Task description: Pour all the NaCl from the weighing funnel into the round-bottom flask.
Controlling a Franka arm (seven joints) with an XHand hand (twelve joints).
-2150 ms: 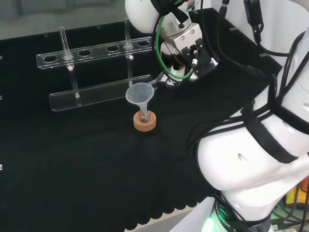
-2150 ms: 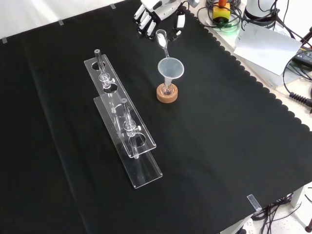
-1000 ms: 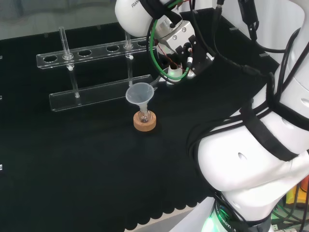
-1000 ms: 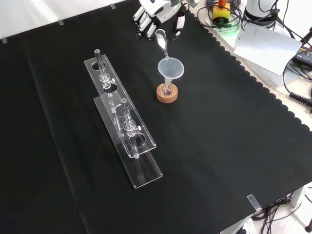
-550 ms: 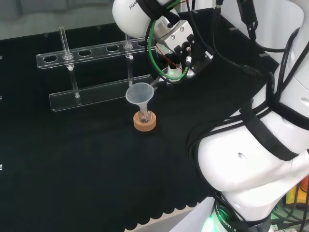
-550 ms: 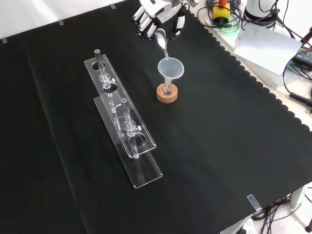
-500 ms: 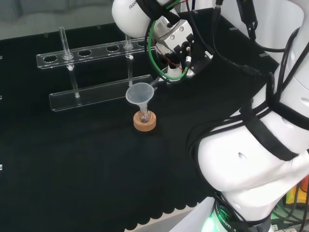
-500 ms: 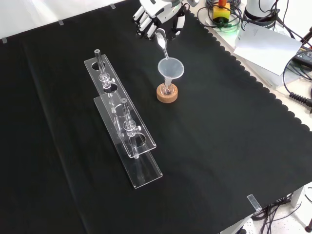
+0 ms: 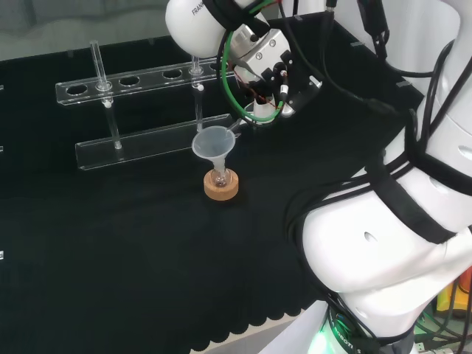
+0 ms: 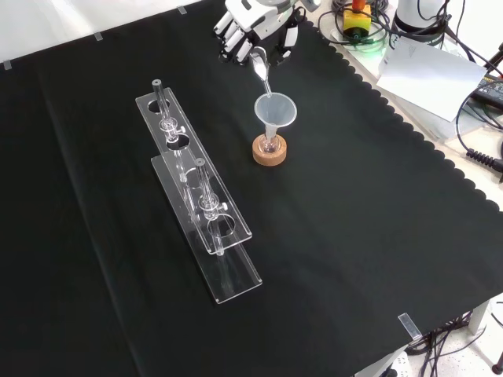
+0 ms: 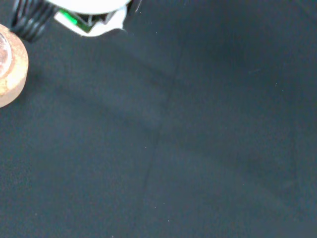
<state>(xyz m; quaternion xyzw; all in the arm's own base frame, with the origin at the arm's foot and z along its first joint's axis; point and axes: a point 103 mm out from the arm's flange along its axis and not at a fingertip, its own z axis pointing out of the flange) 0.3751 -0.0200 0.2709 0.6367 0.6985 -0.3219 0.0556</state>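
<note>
At the far edge of the black cloth [image 10: 354, 236], the hand [image 10: 253, 22] grips the weighing funnel [image 10: 260, 65], its fingers curled round the bowl end — the narrow stem slants down so that its tip rests at the rim of a clear funnel [image 10: 275, 111]. That funnel sits in the neck of the small round-bottom flask [image 10: 269, 144], which stands upright on a cork ring [image 10: 269, 152]. In the head view the hand [image 9: 273, 70] hangs just right of the funnel [image 9: 214, 144]. A clear plastic test-tube rack [image 10: 200, 208] stands to the left in the front view — well apart from the flask, with two tubes upright in it.
</note>
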